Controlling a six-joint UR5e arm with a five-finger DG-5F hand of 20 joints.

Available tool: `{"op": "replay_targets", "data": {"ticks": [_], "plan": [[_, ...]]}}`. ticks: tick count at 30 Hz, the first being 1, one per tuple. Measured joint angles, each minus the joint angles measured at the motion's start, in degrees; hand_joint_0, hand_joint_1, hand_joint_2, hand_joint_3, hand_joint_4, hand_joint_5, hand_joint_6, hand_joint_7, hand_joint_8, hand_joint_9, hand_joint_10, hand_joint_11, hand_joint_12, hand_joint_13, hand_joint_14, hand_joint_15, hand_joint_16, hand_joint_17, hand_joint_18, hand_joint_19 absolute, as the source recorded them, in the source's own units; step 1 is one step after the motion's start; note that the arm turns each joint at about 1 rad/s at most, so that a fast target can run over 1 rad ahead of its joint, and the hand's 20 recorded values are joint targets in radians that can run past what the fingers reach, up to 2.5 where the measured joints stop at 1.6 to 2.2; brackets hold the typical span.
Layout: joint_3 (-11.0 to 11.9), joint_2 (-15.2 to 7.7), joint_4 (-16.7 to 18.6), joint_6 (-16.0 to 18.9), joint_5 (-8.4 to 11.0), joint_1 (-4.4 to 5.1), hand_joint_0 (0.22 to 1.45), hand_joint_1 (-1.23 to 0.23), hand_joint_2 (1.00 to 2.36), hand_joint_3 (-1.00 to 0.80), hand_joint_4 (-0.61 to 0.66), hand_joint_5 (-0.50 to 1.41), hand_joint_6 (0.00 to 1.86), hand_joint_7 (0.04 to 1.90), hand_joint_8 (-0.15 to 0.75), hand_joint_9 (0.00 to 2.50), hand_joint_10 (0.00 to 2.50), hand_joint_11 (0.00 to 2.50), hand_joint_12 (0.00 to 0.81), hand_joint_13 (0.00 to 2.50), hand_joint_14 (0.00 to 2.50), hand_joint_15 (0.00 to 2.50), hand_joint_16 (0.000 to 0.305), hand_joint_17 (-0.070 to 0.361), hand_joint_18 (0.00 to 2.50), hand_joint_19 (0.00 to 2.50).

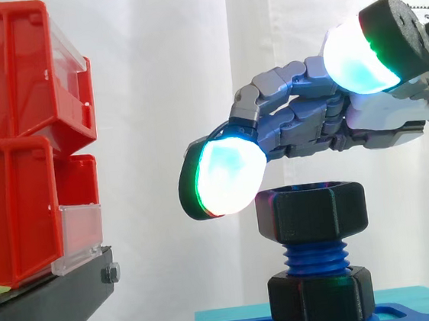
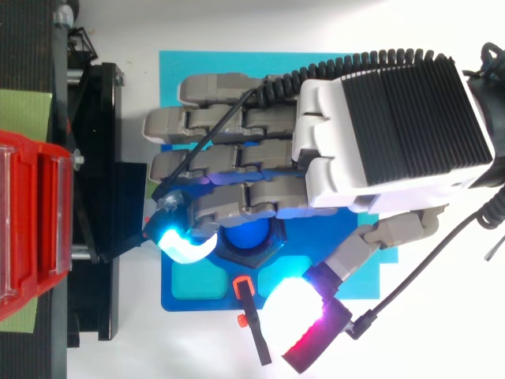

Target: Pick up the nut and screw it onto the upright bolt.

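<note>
black nut (image 1: 312, 211) — blue bolt (image 1: 315, 256)

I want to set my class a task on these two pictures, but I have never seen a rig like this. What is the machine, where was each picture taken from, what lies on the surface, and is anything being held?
It is a robot arm ending in a hand with fingers and a thumb. The glowing pads are its own fingertips. One picture looks level from the side, the other straight down from above. On a teal mat lies a blue base with an upright blue bolt. A black nut sits at the bolt's top, and a lower nut near the base. Red bins rest on a black stand beside it. The hand hovers over the top nut with relaxed fingers and grips nothing.
</note>
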Motion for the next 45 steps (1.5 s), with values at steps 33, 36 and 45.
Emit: {"op": "replay_targets", "data": {"ticks": [33, 36, 45], "plan": [[0.0, 0.0, -2.6, -1.8, -1.32, -4.15, 0.48, -0.27, 1.00, -0.50, 0.25, -0.05, 0.50, 1.04, 0.247, 0.49, 0.00, 0.00, 0.300, 0.22, 0.00, 0.00, 0.036, 0.080, 0.00, 0.00], [0.0, 0.0, -2.6, -1.9, -1.70, -4.57, 0.49, -0.28, 1.00, -0.50, 0.24, -0.03, 0.50, 1.11, 0.245, 0.54, 0.00, 0.00, 0.290, 0.25, 0.00, 0.00, 0.034, 0.076, 0.00, 0.00], [0.0, 0.0, -2.5, -1.9, -2.23, -5.27, 0.49, -0.28, 1.00, -0.50, 0.26, -0.08, 0.50, 0.97, 0.241, 0.59, 0.00, 0.00, 0.284, 0.28, 0.00, 0.00, 0.032, 0.073, 0.00, 0.00]]}}
